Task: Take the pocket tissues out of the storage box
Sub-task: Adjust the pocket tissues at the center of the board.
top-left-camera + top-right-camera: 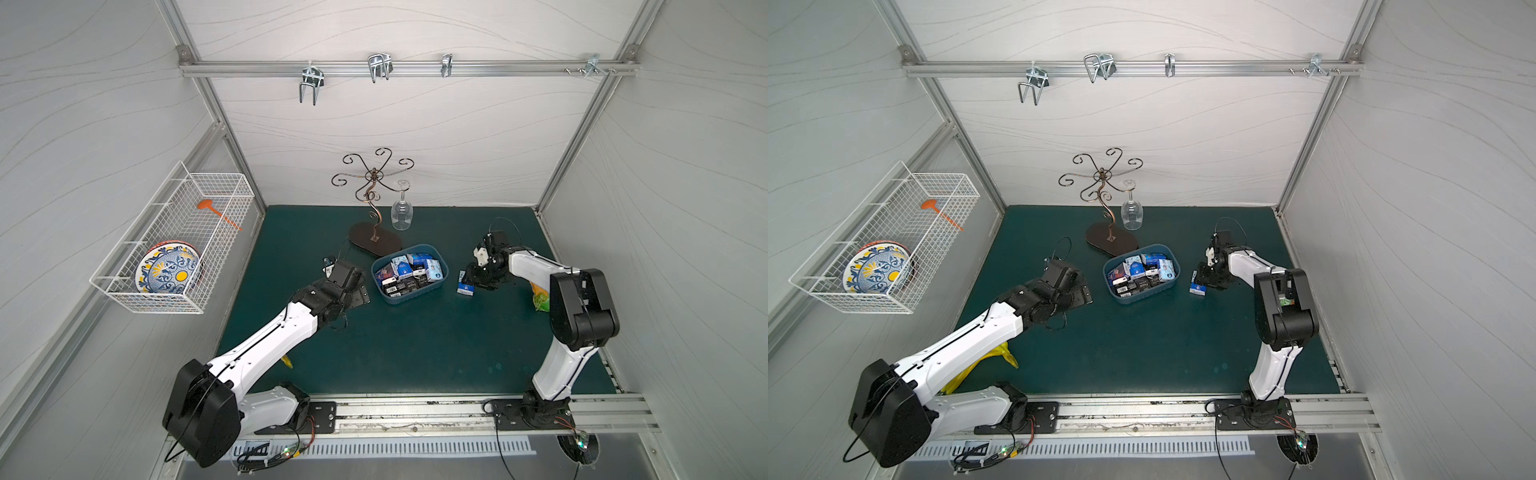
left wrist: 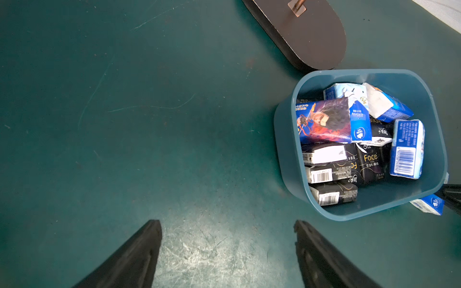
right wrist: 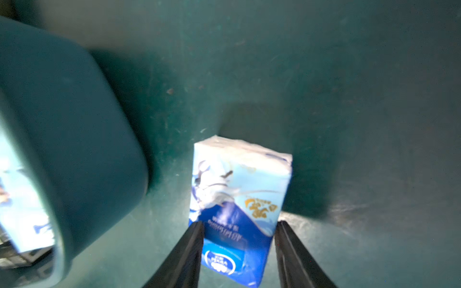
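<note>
Just beside the storage box [image 1: 415,296], on the R-arm side, one blue/white pack [image 3: 239,194] appears to rest on the bench [image 1: 415,357], out of the box. R fingers [image 3: 184,259] straddle its near end, close on both sides; can't tell whether they pinch it or stand just clear. L fingers [image 2: 132,259] are spread wide w/ nothing between them, over bare bench next to the box.

Handling, my guess: these packs are light, soft and squashy w/ slick film wrap, and not fragile. A hard squeeze only dents one; a weak one may let it slip. Best hold is prob. across the narrow width, mid-body, on whichever pack lies topmost.

Count: 1 box, 1 pack out. The other pocket tissues [image 2: 349,139] lie jumbled inside: 4 blue/white packs [image 2: 321,122] and at least 5 black packs [image 2: 371,162] visible, maybe more hidden below. Most of the job looks undone.
</note>
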You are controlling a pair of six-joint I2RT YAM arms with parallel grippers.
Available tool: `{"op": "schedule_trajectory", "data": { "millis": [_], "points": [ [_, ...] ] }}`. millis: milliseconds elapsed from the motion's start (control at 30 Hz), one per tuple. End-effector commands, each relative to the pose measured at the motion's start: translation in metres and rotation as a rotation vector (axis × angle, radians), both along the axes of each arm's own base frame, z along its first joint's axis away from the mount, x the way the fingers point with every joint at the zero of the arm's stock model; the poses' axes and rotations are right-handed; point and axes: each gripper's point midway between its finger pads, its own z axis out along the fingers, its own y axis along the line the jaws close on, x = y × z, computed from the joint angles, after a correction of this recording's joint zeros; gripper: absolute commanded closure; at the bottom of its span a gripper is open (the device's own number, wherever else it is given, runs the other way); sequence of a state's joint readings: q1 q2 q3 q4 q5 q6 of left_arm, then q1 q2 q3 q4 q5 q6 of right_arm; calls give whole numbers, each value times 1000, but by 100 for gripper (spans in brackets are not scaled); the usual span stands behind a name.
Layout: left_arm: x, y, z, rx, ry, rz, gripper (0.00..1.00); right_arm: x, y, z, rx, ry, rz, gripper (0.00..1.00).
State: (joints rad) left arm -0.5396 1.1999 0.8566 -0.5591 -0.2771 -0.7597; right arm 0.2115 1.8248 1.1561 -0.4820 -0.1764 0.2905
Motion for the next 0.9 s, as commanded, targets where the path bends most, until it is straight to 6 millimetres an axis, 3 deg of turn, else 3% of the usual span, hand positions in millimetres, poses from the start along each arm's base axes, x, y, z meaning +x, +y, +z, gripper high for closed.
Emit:
{"op": "schedule_trajectory", "data": {
  "millis": [0,333,633,767,867],
  "points": [
    [6,-3,16,-14,-58,-3,12,-2,-12,-23,-72,36,-25,54],
    [6,2,20,-1,-71,12,12,28,-2,-18,-128,26,114,55],
    [7,2,20,8,-65,13,12,35,11,-27,-103,48,215,50],
    [7,3,22,14,-67,16,12,40,13,-3,-97,-8,196,47],
    [7,4,25,12,-72,16,12,46,19,35,-85,-94,192,44]
  ]
}}
